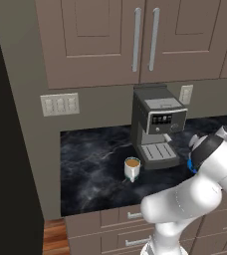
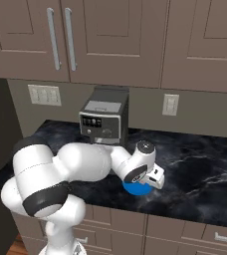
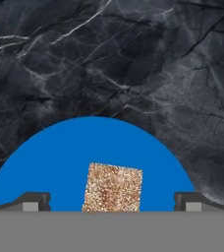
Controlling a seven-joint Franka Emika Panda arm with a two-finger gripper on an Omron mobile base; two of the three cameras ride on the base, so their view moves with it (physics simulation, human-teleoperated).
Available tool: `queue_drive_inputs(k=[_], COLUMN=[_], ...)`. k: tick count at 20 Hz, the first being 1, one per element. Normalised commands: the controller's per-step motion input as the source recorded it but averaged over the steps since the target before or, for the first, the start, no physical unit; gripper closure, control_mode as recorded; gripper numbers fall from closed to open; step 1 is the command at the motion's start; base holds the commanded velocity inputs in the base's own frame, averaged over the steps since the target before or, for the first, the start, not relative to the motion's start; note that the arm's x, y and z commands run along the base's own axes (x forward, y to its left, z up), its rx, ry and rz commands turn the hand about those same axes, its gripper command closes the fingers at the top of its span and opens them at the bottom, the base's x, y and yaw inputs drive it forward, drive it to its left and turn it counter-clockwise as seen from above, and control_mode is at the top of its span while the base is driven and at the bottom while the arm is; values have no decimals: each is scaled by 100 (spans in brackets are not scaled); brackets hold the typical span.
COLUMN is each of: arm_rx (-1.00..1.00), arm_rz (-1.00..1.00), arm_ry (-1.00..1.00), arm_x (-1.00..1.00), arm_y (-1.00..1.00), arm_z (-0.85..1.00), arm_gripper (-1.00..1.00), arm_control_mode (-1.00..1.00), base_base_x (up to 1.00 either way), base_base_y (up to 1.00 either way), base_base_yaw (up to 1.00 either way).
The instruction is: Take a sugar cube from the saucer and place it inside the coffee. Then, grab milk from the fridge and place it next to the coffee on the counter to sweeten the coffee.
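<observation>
Hand view shows you the gripper (image 3: 112, 203) with its fingers spread wide apart, holding nothing, straddling a brown sugar cube (image 3: 113, 187) that lies on the blue saucer (image 3: 50, 167). Left base view gives you the coffee (image 1: 132, 168) on the counter (image 1: 90, 169), in front of the coffee machine (image 1: 157, 124).

Taupe panelled cupboards (image 1: 100, 40) hang above a grey wall (image 2: 205, 112) with pale switch plates (image 1: 59, 104); wooden floor (image 1: 53, 239) below.

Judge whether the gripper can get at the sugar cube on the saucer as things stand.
Probably yes: the gripper is open, its tips either side of the sugar cube on the saucer, with nothing between.
</observation>
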Motion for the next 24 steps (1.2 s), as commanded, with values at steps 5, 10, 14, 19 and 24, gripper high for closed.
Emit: queue_drive_inputs(k=[5, 10, 14, 19, 24], arm_rx=[0, 0, 0, 0, 0], arm_rz=[0, 0, 0, 0, 0], arm_ry=[0, 0, 0, 0, 0], arm_x=[8, 6, 0, 0, 0], arm_y=[-5, -1, 0, 0, 7], arm_z=[-8, -7, -3, -2, -2], arm_gripper=[-100, 100, 100, 100, 100], arm_control_mode=[-100, -100, -100, -100, -100], base_base_x=[0, 0, 0, 0, 0], base_base_y=[0, 0, 0, 0, 0], base_base_yaw=[0, 0, 0, 0, 0])
